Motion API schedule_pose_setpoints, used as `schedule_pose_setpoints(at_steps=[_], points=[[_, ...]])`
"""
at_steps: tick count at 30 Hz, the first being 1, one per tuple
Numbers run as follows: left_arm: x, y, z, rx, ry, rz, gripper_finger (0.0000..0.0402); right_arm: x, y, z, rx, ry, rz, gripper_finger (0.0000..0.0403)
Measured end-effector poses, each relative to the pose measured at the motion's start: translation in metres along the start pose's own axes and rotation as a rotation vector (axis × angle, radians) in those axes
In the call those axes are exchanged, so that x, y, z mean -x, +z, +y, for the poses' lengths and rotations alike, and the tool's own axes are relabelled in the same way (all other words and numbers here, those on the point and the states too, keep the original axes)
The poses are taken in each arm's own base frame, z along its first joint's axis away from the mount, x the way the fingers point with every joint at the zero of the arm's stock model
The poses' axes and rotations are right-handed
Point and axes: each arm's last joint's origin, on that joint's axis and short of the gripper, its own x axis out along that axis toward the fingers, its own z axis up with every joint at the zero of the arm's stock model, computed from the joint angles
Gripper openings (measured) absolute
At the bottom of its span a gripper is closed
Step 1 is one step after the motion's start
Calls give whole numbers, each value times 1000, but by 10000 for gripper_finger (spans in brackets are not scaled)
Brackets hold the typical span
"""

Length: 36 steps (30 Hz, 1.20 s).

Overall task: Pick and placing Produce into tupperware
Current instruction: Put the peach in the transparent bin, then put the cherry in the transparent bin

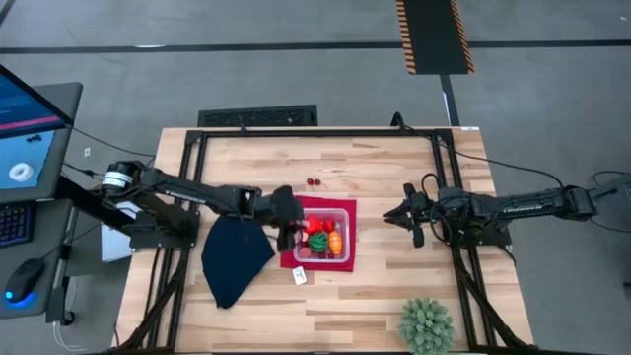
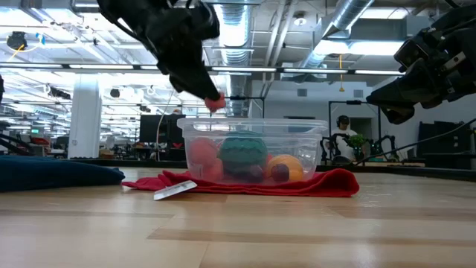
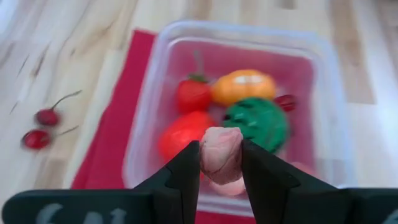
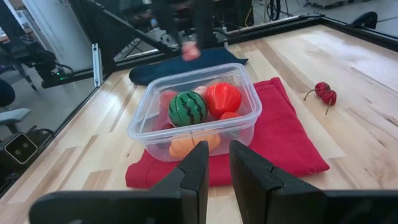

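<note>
Most produce already in tupperware (image 1: 344, 219). Left gripper (image 3: 221, 163) jaws pinch a pink piece (image 3: 221, 154) above its rim. Right gripper (image 4: 217, 163) waits, jaws near-closed, empty. Cherries (image 1: 314, 181) still on surface.

- You are in a large open robotics lab: exposed ceiling ducts (image 2: 297, 30) and strip lights run overhead.
- A wooden tabletop (image 1: 375, 168) sits beside a monitor (image 1: 25, 128) and keyboard (image 1: 258, 117).

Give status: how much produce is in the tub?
Done: green striped ball, orange piece and red pieces sit in the clear square plastic container. In hand: left gripper holds a pink piece above it. Left: two dark red cherries on the wooden table.
</note>
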Motion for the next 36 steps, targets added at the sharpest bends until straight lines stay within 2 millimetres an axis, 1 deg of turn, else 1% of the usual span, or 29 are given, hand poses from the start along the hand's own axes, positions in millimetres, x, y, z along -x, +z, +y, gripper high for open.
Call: schedule_pose_setpoints(at_steps=[3,5,7,9,11,13,14,17,24,28,32,34,36], points=[[1,1,-14,-29,-19,-31,98,0,0,0,0,0,0,88],[-6,0,-19,-31,-28,-36,98,0,0,0,0,0,0,88],[-12,-5,-19,-27,-23,-2,98,0,0,0,0,0,-1,88],[-19,-3,-17,-2,-41,-15,99,0,-1,0,0,-1,5,88],[-26,-6,-14,3,-49,6,99,0,-1,0,-1,-1,8,88],[-28,-8,-14,0,-46,19,99,0,-2,0,-3,-4,24,88],[-29,-5,-15,0,-48,6,99,0,-3,0,-3,-4,26,88],[-30,-2,-15,3,-40,-1,108,0,-3,-1,-3,-5,32,88],[-30,-2,-15,-1,-30,3,163,0,-5,-1,-5,-8,50,88],[-30,-1,-13,1,-17,-6,187,0,-5,-1,-6,-9,52,88],[-25,4,-12,-18,6,-44,197,0,-5,-1,-5,-9,52,88],[-21,10,-7,10,29,-63,198,0,-5,-1,-6,-9,52,88],[-19,15,2,60,55,-42,198,0,-5,-1,-6,-9,52,88]])
